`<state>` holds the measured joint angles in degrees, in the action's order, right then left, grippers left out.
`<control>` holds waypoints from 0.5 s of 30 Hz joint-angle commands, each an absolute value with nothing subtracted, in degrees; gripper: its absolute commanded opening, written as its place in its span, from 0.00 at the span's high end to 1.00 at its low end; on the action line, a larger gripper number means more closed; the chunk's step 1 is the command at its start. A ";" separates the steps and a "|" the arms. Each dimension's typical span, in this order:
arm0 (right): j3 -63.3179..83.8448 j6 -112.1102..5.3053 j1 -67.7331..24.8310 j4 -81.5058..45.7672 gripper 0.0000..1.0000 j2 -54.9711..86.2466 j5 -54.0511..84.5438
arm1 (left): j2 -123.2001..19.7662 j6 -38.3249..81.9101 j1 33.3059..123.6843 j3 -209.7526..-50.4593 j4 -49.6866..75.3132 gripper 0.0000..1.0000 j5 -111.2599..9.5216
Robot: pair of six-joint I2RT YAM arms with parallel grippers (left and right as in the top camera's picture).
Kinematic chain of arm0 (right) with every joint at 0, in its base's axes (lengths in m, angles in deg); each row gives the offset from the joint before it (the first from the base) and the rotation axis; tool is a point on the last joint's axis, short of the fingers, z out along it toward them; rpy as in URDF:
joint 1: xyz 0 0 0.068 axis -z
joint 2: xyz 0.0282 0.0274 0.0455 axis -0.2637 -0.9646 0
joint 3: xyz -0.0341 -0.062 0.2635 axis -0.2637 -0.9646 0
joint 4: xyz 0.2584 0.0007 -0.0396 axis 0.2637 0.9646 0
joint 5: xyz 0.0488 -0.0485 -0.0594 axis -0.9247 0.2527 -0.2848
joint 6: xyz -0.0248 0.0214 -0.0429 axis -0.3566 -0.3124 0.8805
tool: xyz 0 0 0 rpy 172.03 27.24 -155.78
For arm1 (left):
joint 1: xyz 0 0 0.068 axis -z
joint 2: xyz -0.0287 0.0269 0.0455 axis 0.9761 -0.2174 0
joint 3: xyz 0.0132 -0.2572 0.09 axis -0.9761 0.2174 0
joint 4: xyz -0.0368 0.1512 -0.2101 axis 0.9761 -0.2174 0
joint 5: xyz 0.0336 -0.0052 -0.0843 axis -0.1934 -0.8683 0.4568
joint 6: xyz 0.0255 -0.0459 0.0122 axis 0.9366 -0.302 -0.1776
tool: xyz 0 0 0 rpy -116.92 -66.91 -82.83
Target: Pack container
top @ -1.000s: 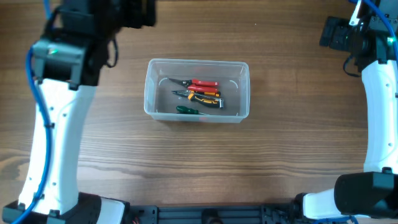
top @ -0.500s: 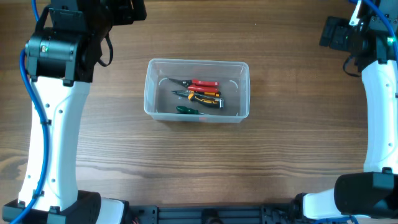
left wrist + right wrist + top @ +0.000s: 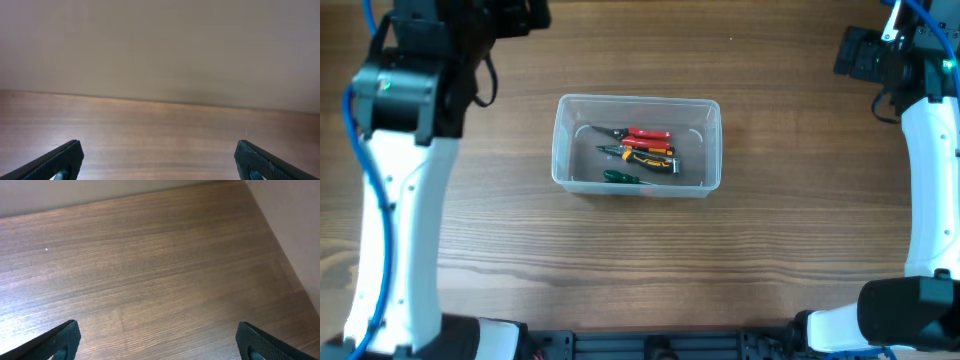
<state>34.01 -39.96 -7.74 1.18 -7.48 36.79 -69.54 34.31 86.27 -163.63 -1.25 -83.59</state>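
The container [image 3: 563,140], a clear plastic tub, stands at the middle of the wooden table in the overhead view. Inside lie red-handled pliers [image 3: 645,134], orange-and-black pliers [image 3: 648,156] and a green-handled screwdriver [image 3: 625,178]. My left gripper [image 3: 159,160] is open and empty over bare wood at the far left back, well away from the tub. My right gripper [image 3: 159,340] is open and empty over bare wood at the far right back corner. Neither wrist view shows the container.
The left arm [image 3: 405,200] runs down the left side and the right arm [image 3: 930,170] down the right side. A wall rises behind the table's back edge [image 3: 160,102]. The table's right edge [image 3: 280,255] meets a wall.
The left arm has drawn back toward the far left corner, its upper part shifting left. The right arm and the tools in the tub have not moved.
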 commanded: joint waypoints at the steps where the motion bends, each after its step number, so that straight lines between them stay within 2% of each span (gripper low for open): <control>1: 33.88 -41.10 -7.80 1.00 0.00 -7.87 36.55 | -58.59 33.34 81.87 -161.49 0.39 0.00 -84.57; 8: 33.88 -41.08 -7.80 1.00 0.00 -7.87 36.55 | -36.08 33.34 76.39 -144.71 3.25 0.00 -84.57; 15: 33.88 -41.05 -7.80 1.00 0.00 -7.87 36.55 | -6.96 33.08 73.19 -107.81 17.33 0.00 -83.74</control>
